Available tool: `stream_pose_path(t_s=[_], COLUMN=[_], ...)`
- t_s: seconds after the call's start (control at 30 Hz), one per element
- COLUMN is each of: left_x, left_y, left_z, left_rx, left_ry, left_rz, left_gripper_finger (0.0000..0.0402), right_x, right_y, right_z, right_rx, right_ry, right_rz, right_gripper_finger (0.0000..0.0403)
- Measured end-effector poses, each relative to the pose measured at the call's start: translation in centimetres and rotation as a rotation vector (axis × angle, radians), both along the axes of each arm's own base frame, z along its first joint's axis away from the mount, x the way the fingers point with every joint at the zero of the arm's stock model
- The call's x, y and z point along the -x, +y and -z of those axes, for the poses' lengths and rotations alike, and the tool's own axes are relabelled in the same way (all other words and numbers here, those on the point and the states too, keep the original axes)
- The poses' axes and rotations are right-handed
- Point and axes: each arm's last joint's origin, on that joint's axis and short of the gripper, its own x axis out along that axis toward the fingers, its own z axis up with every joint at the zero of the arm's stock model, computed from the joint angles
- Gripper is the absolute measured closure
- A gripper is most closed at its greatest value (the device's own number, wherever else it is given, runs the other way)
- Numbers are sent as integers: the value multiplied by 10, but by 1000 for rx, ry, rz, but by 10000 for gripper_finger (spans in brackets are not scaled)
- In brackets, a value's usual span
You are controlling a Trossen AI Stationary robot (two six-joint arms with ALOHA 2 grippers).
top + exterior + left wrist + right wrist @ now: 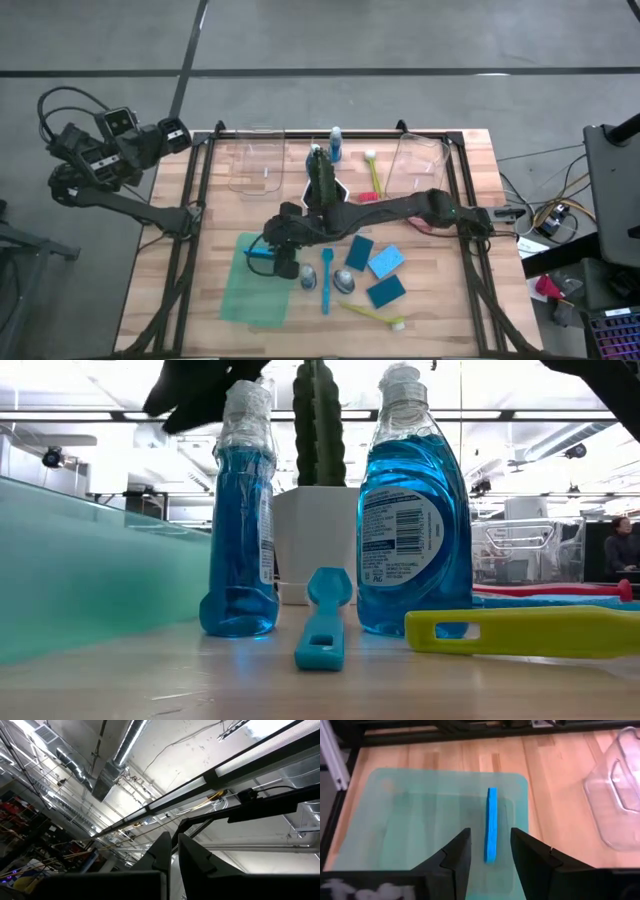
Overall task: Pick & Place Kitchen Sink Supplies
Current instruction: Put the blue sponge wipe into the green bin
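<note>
Sponge [491,824] stands on edge between the spread fingers of the right gripper [490,851], so it looks released, set just ahead on the green tray [400,820]. Left gripper [172,133] waits beyond the worktop [440,320], fingers [192,855] closed.

No text could be read. The blue bottle [414,510] just right of the cactus [318,422] carried a white back label [397,532] with print too small to make out.
</note>
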Motion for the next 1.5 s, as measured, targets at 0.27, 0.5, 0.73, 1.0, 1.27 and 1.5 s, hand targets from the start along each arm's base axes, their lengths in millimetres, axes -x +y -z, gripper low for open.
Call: stream_pose_path(t_s=[0.27, 0.5, 0.73, 1.0, 1.27, 1.5], left_x=[-2, -2, -13, -42, -55, -52], left_y=[0, 0, -2, -7, -9, -8], left_z=[1, 1, 3, 12, 17, 15], left_rx=[-2, -2, -12, -6, 4, 51], left_ry=[10, 10, 39, 119, 160, 141], left_rz=[0, -1, -5, 10, 22, 55], left_gripper_finger=[374, 374, 374, 374, 374, 374], right_x=[39, 96, 149, 198, 231, 245], right_y=[9, 39, 64, 99, 126, 136], right_z=[-53, -97, -115, -91, -24, 32], right_rx=[-6, -13, -123, -168, -35, 34], right_ry=[60, 124, 263, 419, 623, 686], right_rz=[-68, -141, -46, 28, 44, 17], right_gripper_finger=[299, 327, 377, 394, 375, 301])
